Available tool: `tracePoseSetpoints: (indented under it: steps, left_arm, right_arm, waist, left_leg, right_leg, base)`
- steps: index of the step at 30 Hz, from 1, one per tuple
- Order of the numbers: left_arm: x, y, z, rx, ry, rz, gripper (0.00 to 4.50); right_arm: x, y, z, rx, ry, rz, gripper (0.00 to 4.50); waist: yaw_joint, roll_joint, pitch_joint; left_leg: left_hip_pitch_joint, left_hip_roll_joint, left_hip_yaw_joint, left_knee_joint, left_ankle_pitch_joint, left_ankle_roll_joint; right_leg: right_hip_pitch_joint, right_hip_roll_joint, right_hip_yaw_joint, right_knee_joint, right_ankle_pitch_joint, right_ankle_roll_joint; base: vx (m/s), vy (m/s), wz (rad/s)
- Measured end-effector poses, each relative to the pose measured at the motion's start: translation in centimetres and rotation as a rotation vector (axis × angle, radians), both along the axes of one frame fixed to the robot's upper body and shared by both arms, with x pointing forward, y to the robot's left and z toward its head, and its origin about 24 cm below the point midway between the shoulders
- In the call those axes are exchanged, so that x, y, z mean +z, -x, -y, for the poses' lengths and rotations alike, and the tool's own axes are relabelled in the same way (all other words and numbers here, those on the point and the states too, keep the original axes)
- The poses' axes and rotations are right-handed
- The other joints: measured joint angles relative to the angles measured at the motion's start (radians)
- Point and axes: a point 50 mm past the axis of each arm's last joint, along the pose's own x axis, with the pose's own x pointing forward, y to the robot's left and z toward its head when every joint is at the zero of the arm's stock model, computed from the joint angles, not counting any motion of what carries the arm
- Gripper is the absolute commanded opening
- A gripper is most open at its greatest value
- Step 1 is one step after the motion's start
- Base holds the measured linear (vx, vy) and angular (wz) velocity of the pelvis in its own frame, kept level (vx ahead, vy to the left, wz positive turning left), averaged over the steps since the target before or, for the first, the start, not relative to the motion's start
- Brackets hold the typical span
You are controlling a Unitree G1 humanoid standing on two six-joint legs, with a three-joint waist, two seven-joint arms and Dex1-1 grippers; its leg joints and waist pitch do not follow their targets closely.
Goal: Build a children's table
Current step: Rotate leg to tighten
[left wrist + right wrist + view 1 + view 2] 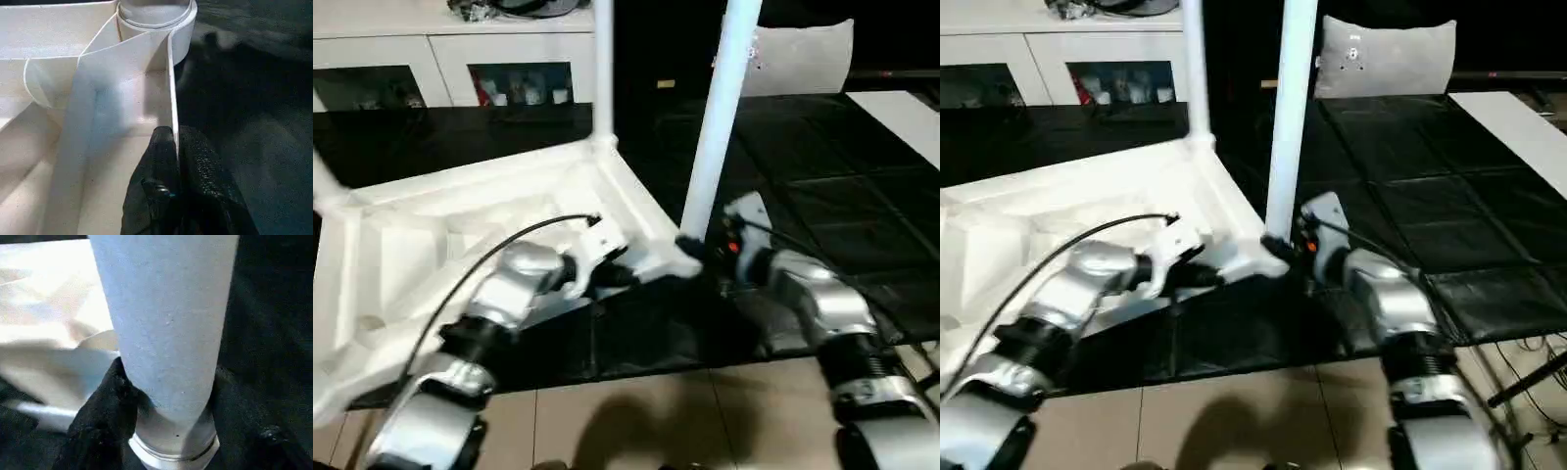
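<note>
The children's table lies upside down on the black mat, its ribbed white top facing up. One white leg stands in the far corner socket, and another leg stub shows at the left edge. A third leg stands upright in the near right corner socket. My left gripper is shut on the thin side wall of the top, just short of that socket. My right gripper hugs the base of the near leg, one black finger on each side, touching it.
A white cabinet with glass doors stands at the back left. Black floor mats stretch to the right, with a grey cushion behind and a white board at the far right. Beige tiles lie in front.
</note>
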Motion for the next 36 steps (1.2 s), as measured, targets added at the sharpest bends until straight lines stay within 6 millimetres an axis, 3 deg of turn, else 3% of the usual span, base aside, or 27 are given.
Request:
tracePoseSetpoints:
  steps: [7, 10, 13, 18, 24, 31, 32, 34, 36]
  left_arm:
    - [0.2, -0.1, 0.8, -0.017, -0.011, 0.03, 0.0]
    - [0.3, 0.0, 0.4, -0.055, -0.019, 0.044, 0.0]
    - [0.3, 0.1, -0.2, -0.09, -0.034, 0.058, 0.0]
    - [0.2, -0.1, -0.8, -0.121, -0.05, 0.091, 0.0]
    - [0.4, -0.5, -2.2, -0.117, -0.053, 0.119, 0.0]
    - [0.4, 0.4, -2.3, -0.142, -0.04, 0.126, 0.0]
    - [0.3, 0.7, -2.5, -0.146, -0.032, 0.113, 0.43]
    - [0.3, 0.8, -2.6, -0.137, -0.015, 0.099, 0.43]
    - [1.2, 1.1, -2.7, -0.115, 0.048, 0.107, 0.73]
  right_arm:
    - [0.1, 0.8, 0.5, -0.038, 0.011, 0.024, 3.05]
    - [0.2, 1.5, 1.2, 0.0, 0.013, 0.028, 3.15]
    - [0.5, 2.0, 1.8, 0.049, 0.025, 0.045, 3.55]
    - [1.6, 3.5, 3.4, 0.143, 0.017, 0.071, 3.92]
    - [1.9, 5.2, 5.0, 0.183, -0.029, 0.032, 4.4]
    - [2.8, 6.6, 5.2, 0.213, -0.078, 0.058, 4.48]
    - [2.9, 7.0, 5.0, 0.232, -0.081, 0.058, 4.5]
    - [2.8, 7.1, 4.8, 0.25, -0.089, 0.049, 4.5]
    - [2.8, 7.2, 3.9, 0.275, -0.115, 0.046, 4.5]
  waist:
    - [0.017, 0.001, 0.0]
    - [0.021, 0.001, 0.001]
    - [0.03, 0.002, 0.001]
    - [0.053, 0.002, 0.001]
    - [0.049, 0.002, 0.001]
    - [0.053, 0.008, 0.001]
    - [0.053, 0.009, 0.001]
    - [0.053, 0.01, 0.001]
    - [0.053, 0.01, 0.001]
  left_leg:
    - [-0.002, 0.0, 0.0, 0.0, -0.002, 0.003]
    - [-0.002, 0.0, 0.0, 0.0, -0.002, 0.002]
    - [-0.002, 0.0, 0.0, 0.0, -0.001, 0.002]
    - [-0.002, 0.0, 0.0, 0.001, -0.001, 0.002]
    - [-0.004, 0.0, 0.0, 0.001, -0.001, 0.002]
    - [-0.005, 0.0, 0.0, 0.0, -0.003, 0.004]
    - [-0.005, 0.0, 0.0, 0.0, -0.003, 0.004]
    - [-0.005, 0.0, 0.0, 0.0, -0.003, 0.004]
    - [-0.004, 0.0, 0.0, 0.0, -0.002, 0.004]
  right_leg:
    - [-0.004, 0.0, 0.0, -0.001, 0.0, 0.0]
    - [-0.005, 0.0, 0.0, 0.001, -0.001, 0.0]
    - [-0.005, -0.001, 0.0, 0.001, -0.001, 0.0]
    - [-0.004, -0.001, 0.0, 0.0, 0.0, 0.001]
    - [-0.004, 0.0, 0.0, 0.0, 0.0, 0.001]
    - [-0.005, -0.001, 0.0, -0.002, -0.001, 0.003]
    - [-0.005, -0.001, 0.0, -0.002, -0.002, 0.003]
    - [-0.005, -0.001, 0.0, -0.002, -0.001, 0.002]
    - [-0.004, -0.001, 0.0, -0.001, -0.001, 0.002]
  base:
    - [0.0, 0.0, 0.0]
    - [0.0, 0.0, 0.0]
    - [0.0, 0.0, 0.0]
    - [0.0, 0.0, 0.0]
    - [0.0, 0.0, 0.0]
    - [0.0, 0.0, 0.0]
    - [0.0, 0.0, 0.0]
    - [0.0, 0.0, 0.0]
    - [0.0, 0.0, 0.0]
